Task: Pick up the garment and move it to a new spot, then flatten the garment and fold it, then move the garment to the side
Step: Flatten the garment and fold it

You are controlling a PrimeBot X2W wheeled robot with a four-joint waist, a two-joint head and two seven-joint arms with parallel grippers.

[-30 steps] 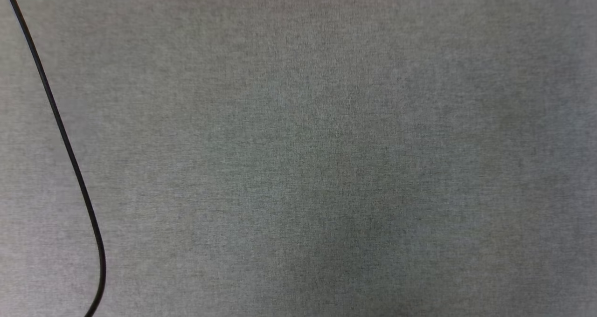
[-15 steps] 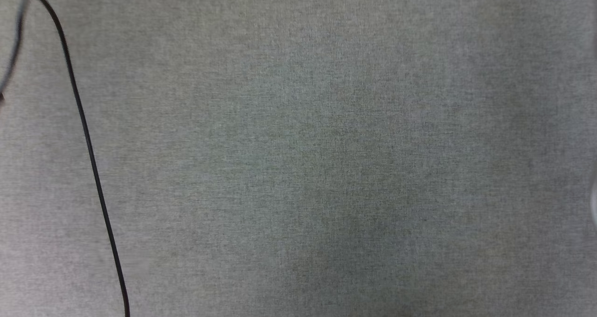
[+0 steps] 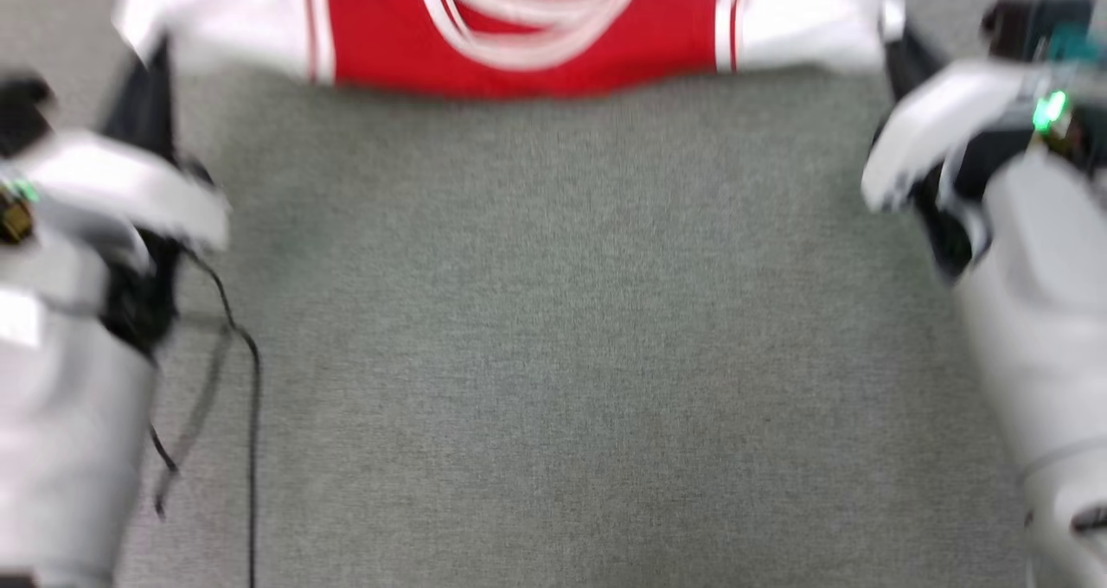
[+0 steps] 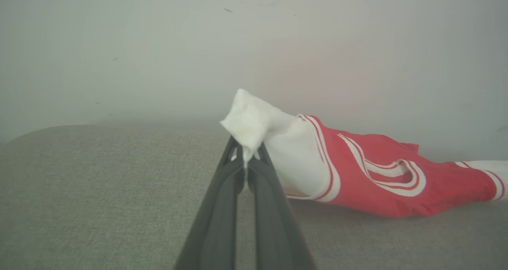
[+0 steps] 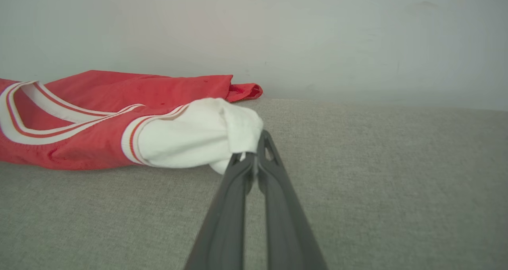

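Note:
The garment [image 3: 519, 43], a red jersey with white sleeves and striped trim, is stretched sideways along the top of the head view, partly lifted off the grey fabric surface [image 3: 553, 337]. My left gripper [image 3: 156, 52] is shut on the end of its left white sleeve. The left wrist view shows my left gripper [image 4: 246, 159] pinching the white cloth, with the garment [image 4: 377, 182] trailing to the right. My right gripper [image 3: 895, 35] is shut on the other sleeve. In the right wrist view my right gripper [image 5: 254, 159] clamps that sleeve, and the garment [image 5: 99, 103] lies to the left. The head view is blurred.
A thin black cable [image 3: 252, 415] hangs along the left arm over the grey surface. A pale wall [image 5: 317, 31] rises right behind the garment at the far edge of the surface. My two pale forearms stand at the left and right edges of the head view.
My arms have brought the garment down into view of the head camera: earlier it saw just grey fabric and the black cable, and now the stretched garment and both arms are in the picture.

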